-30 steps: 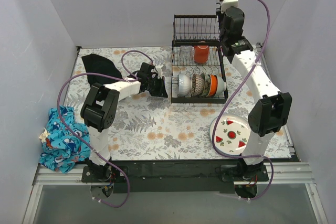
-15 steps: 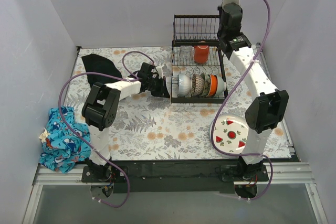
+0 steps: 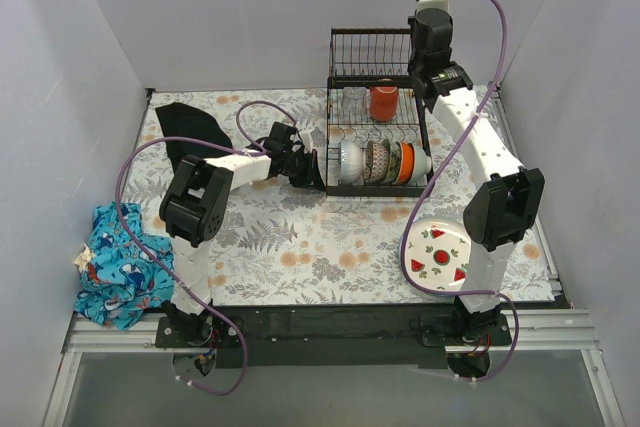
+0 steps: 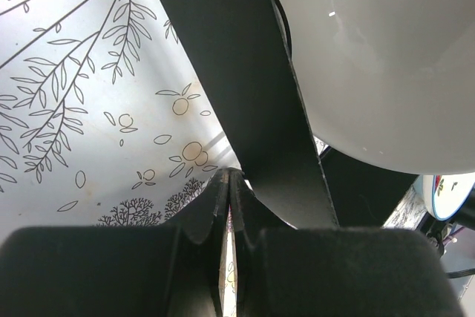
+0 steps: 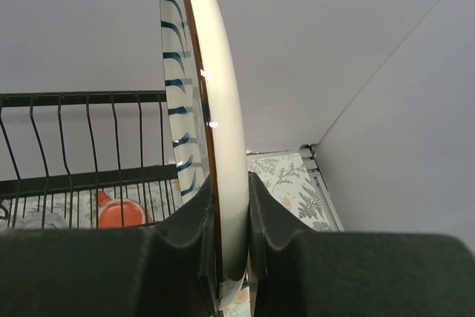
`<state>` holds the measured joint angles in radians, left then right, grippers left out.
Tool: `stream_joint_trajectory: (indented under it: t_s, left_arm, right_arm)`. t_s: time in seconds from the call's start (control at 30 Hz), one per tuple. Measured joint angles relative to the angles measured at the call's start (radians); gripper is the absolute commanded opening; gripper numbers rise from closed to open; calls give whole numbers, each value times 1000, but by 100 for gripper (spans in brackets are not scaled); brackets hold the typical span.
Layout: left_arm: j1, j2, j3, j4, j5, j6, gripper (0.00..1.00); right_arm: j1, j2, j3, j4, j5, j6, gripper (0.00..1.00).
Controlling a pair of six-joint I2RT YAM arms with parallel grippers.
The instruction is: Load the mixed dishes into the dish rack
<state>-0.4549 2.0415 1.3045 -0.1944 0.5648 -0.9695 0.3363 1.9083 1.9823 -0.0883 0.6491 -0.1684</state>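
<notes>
1. The striped plate (image 5: 194, 94) stands on edge in the right gripper (image 5: 230, 217). Its blue-striped face is turned left in the wrist view and its plain cream back right.
2. The right gripper's two fingers are closed on the plate's lower rim, one on each face. The very bottom edge is hidden behind them.
3. From above, that arm reaches up over the back right corner of the rack (image 3: 372, 80). The plate itself cannot be made out in that view.
4. In the wrist view the rack's back rail and upper shelf lie below and left of the held plate. I cannot tell whether the plate touches the rack.
5. An orange mug (image 3: 383, 103) sits on the lower tray.
6. The lower tray holds a white bowl (image 3: 349, 158) at its left end. To its right more dishes (image 3: 378, 162) stand on edge in a row.
7. The left gripper (image 4: 228, 183) is fully closed with nothing between its fingers. Its tips are low at the rack's left end, just beside a black rack bar and close to the bowl.
8. A red-marked plate (image 3: 438, 256) lies flat on the table (image 3: 300, 237), near the right arm's base.
9. A black cloth (image 3: 190, 127) lies at the far left, and a blue cloth (image 3: 118, 267) lies on the table's left edge.
</notes>
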Motion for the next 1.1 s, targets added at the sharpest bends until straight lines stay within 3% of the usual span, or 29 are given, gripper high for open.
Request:
stream_joint_trajectory:
  t_s: [0.47, 0.5, 0.63, 0.73, 0.77, 0.8, 0.9, 1.1]
  left_arm:
    - [0, 0, 0, 0, 0, -6, 0]
    - [0, 0, 0, 0, 0, -6, 0]
    - [0, 0, 0, 0, 0, -6, 0]
    - [0, 0, 0, 0, 0, -7, 18]
    - [0, 0, 0, -2, -5, -5, 38]
    - [1, 0, 0, -5, -11, -4, 45]
    - [14, -5, 6, -27, -12, -21, 57]
    - [27, -17, 35, -102, -18, -32, 65]
  right_arm:
    - [24, 79, 21, -11, 63, 3, 4]
    - [24, 84, 25, -10, 62, 3, 18]
    - [25, 84, 25, -6, 55, 0, 54]
    - [30, 78, 26, 12, 47, -9, 66]
    - [32, 70, 26, 11, 38, -11, 69]
    - [33, 61, 26, 6, 31, -12, 74]
    - [35, 21, 29, -45, 10, -16, 80]
    - [37, -105, 52, -206, -9, -19, 84]
